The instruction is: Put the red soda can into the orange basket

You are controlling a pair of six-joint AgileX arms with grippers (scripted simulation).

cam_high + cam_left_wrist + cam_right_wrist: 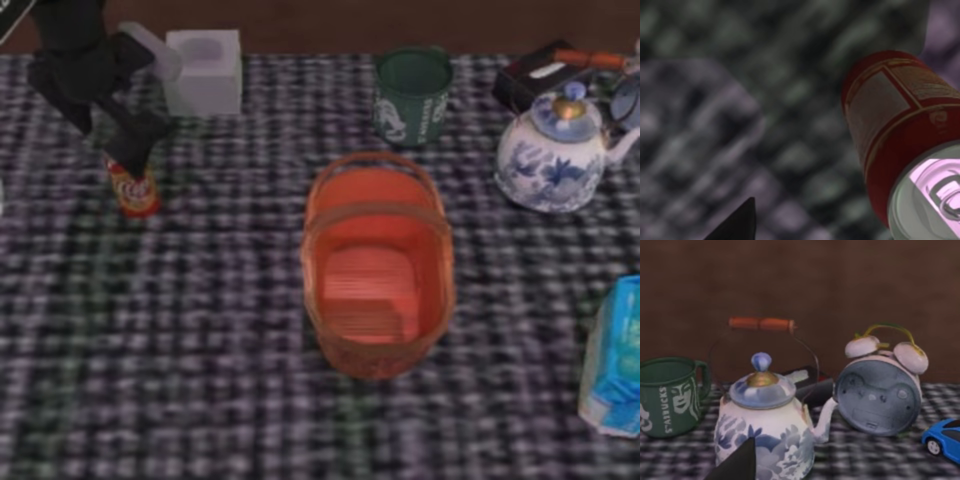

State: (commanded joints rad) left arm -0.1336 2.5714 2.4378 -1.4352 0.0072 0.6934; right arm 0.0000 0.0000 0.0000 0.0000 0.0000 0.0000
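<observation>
Black angular left arm [85, 70]

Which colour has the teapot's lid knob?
Blue, on a gold base; right wrist view shows it best.

Reference: left gripper [135, 150], at the table's left rear.

- White square holder [205, 72]: just beside the gripper, behind it and slightly to its right.
- Dark green mug [413, 95]: well to the gripper's right, at the rear, upright.
- Blue-and-white teapot [555, 150]: far right of the gripper, upright, lid on, orange-gripped handle raised.
- Alarm clock [880, 390]: beside the teapot, farther from the gripper.
- Blue toy car [942, 440]: near the clock.
- Blue carton [615, 360]: far right and forward of the gripper.
- Checked cloth [200, 350]: lies under all items.
</observation>
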